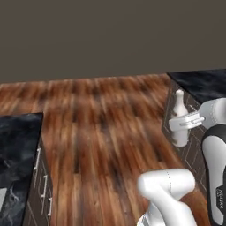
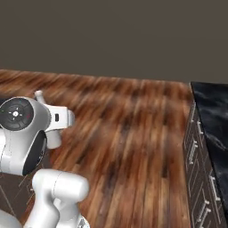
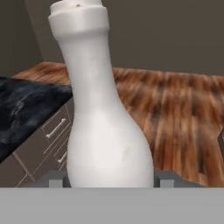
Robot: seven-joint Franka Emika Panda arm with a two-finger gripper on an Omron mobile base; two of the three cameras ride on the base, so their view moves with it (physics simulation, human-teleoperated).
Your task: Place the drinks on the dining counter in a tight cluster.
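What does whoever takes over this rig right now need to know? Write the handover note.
Gripper: shut on the white bottle, fingertips on either side of its wide lower body; the bottle is upright.
Position: the bottle is carried in the air over the wood floor, beside a black marble counter. Another black counter lies on the other side.
Done: this bottle is picked up.
Left: set it on the dining counter close to the other drinks. Those are out of sight, so their state cannot be told.

White bottle [image 3: 105, 118] base cut off at the hand view's bottom, fingers [image 3: 56, 180] barely peeking out beside it, bottle body hidden behind the arm at right base view's left, counter [image 2: 213, 120] cropped at right edge.
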